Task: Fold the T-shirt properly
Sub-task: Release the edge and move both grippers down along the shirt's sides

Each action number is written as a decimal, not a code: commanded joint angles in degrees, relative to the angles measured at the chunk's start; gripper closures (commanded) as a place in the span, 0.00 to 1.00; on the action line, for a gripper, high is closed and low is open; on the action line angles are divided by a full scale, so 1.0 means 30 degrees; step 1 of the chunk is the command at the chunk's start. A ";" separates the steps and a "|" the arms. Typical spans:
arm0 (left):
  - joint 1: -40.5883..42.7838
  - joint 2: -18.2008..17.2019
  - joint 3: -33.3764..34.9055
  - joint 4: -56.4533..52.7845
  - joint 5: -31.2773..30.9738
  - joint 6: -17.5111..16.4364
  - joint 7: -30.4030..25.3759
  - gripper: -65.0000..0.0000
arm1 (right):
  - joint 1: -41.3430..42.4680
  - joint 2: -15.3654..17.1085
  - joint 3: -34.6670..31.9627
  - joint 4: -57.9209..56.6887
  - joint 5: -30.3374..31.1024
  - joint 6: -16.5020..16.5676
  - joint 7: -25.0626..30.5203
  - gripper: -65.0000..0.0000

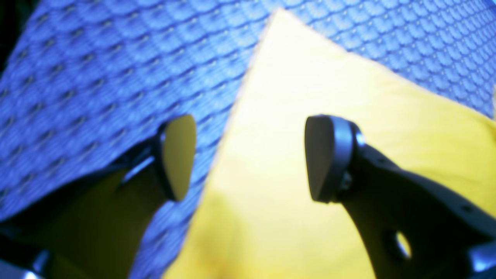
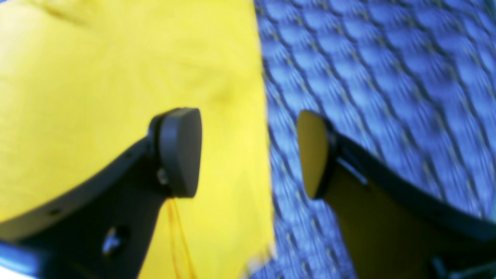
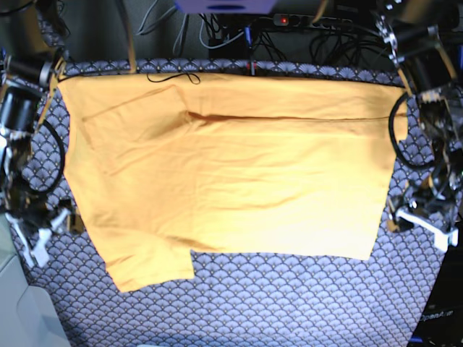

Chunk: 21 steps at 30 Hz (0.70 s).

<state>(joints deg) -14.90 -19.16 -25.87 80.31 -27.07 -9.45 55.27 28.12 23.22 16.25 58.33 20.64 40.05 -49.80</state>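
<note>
T-shirt point(image 3: 231, 173) spread flat on blue scale-patterned cloth point(image 3: 289, 303), plain, no print. Thin dark thread point(image 3: 173, 76) at far edge. Left gripper point(image 1: 250, 157) jaws wide, over shirt corner, holding nothing. Right gripper point(image 2: 250, 153) jaws wide, straddling shirt edge, empty. Faint lettering at base view's lower right corner, possibly a logo, unreadable.

The plain yellow-orange short-sleeved cotton T-shirt point(image 3: 231, 173) lies spread flat across the blue scale-patterned cloth, its long axis running side to side in the base view. One sleeve juts toward the near edge at lower left. Soft creases cross the middle. A thin dark loose thread point(image 3: 173, 76) curls at its far edge.
</note>
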 commanded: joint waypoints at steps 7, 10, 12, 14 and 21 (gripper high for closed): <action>-0.3284 -0.1101 0.4857 -0.5452 -0.0134 0.0558 -0.4107 0.34 | 0.4590 -0.0430 -0.1622 -0.7295 -0.3643 -0.0018 0.5069 0.39; -0.4046 -0.1043 0.6439 -0.7973 0.0569 0.0558 -0.5953 0.34 | 0.5645 -0.0605 -0.1681 -0.9991 -0.5020 -0.0018 0.7120 0.39; -0.4339 -0.0925 0.6850 -0.8940 0.1184 0.0470 -0.6510 0.34 | 0.6056 -0.0723 -0.1593 -1.1075 -0.5724 -0.0018 0.8117 0.39; -0.4339 -0.0691 0.6791 -0.9174 0.1390 0.0382 -0.6744 0.34 | 0.6085 -0.0752 -0.1593 -1.1281 -0.6046 -0.0018 0.8937 0.39; -0.4310 -0.0691 0.6762 -0.9086 0.1272 0.0382 -0.6598 0.34 | 0.5968 -0.0723 -0.1593 -1.1398 -0.6075 -0.0018 0.9582 0.39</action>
<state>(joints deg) -25.96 -20.18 -5.19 51.86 -22.79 -8.16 36.58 44.07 20.21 11.22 23.33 1.72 39.66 -22.41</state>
